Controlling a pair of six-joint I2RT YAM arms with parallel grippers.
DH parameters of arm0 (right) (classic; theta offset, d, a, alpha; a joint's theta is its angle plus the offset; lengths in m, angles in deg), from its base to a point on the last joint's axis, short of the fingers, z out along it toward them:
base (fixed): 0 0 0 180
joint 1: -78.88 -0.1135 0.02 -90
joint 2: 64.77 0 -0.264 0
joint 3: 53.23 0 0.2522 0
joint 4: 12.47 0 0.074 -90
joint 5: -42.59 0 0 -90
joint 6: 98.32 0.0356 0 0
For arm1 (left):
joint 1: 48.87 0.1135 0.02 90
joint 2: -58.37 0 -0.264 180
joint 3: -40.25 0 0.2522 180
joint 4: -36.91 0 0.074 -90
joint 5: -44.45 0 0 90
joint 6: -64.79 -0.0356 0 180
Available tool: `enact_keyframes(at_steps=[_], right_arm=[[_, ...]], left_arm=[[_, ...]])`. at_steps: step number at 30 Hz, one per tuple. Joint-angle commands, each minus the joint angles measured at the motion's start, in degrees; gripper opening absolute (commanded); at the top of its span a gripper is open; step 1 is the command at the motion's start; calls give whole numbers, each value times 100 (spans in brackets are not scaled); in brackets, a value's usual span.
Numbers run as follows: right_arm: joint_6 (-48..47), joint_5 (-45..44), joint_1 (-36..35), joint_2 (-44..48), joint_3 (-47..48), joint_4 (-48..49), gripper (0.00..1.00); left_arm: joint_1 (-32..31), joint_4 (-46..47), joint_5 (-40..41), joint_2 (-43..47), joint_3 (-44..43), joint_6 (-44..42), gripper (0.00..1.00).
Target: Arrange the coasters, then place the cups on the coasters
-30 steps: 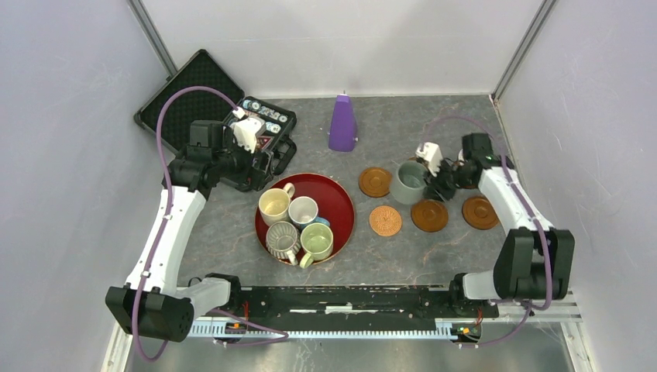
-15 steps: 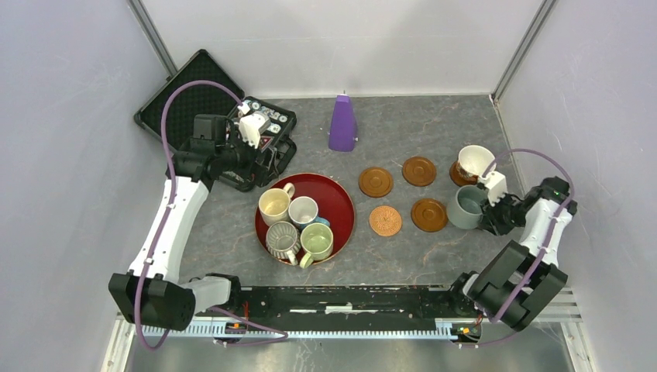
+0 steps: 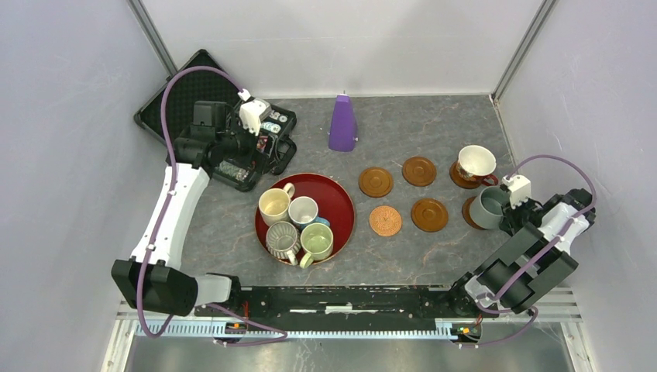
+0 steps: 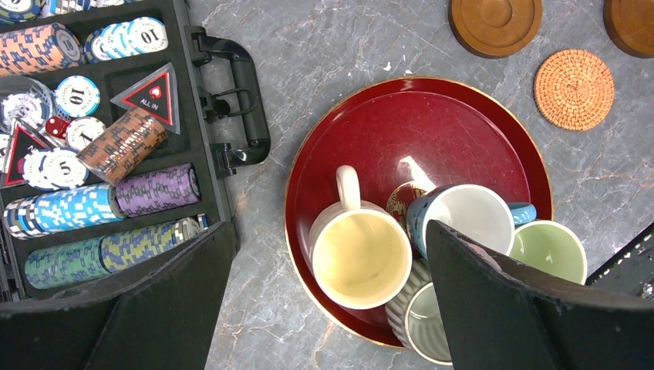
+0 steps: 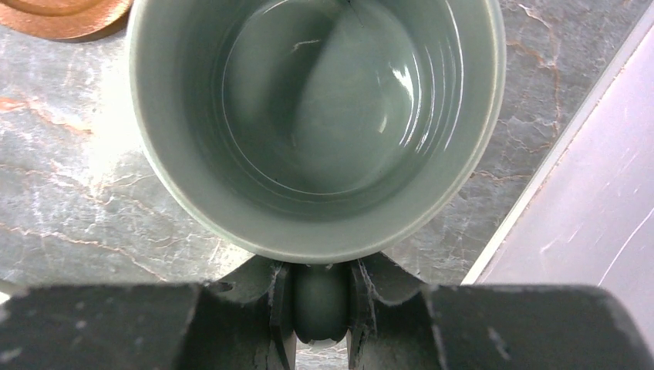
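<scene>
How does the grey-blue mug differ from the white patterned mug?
The grey-blue mug is plain; the white patterned mug carries red-brown marks. The grey-blue mug is gripped by its handle in the right pincer; the white patterned mug stands free on a brown coaster. Both have handles and look empty.

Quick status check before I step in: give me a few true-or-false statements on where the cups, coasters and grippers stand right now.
1. Four mugs stand in the red tray. True.
2. The right gripper is shut on the handle of the grey-blue mug. True.
3. The patterned mug is in the tray. False: it stands on a brown coaster at the right.
4. The woven coaster carries a cup. False: it is bare.
5. The left gripper holds a mug. False: it is open and empty, by the chip case.
</scene>
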Motion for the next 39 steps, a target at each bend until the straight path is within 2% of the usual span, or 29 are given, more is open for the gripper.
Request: enact_keyframes(at_steps=[1, 15, 26, 33, 39], right_arm=[[113, 499, 92, -148, 277, 503, 0], [488, 742, 84, -422, -162, 1143, 1], [600, 594, -94, -314, -462, 1404, 15], [774, 381, -220, -269, -549, 1672, 17], [602, 266, -220, -304, -428, 1456, 19]], left_arm=[[-29, -100, -96, -79, -296, -285, 100], [-36, -309, 50, -362, -618, -572, 100], [-38, -309, 47, -381, -590, -648, 100], [-38, -309, 75, -353, -570, -718, 100], [-38, -312, 76, -354, -579, -748, 100]])
